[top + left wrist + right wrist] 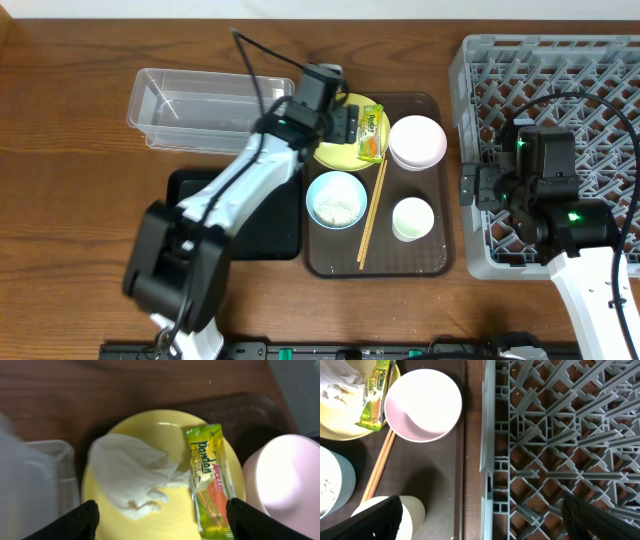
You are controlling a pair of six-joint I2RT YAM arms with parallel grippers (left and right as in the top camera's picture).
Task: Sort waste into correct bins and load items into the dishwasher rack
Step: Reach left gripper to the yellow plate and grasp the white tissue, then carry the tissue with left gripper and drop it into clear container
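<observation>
My left gripper (335, 120) is open and empty above the yellow plate (340, 152). In the left wrist view the plate (165, 425) holds a crumpled white paper wad (132, 477) and a green-and-orange snack wrapper (210, 480), both between my open fingers (160, 520). My right gripper (475, 185) is open and empty over the left wall of the grey dishwasher rack (560, 150), with the wall (487, 435) between its fingers (482, 520). The pink bowl (417, 141), the light blue bowl (336, 199) with rice scraps, the white cup (412, 218) and the chopsticks (373, 212) sit on the tray.
The dishes rest on a brown serving tray (440, 262). The clear tub (200, 108) stands at the back left. The black tray (270, 235) lies in front of it, partly under my left arm. The rack's lattice floor holds nothing.
</observation>
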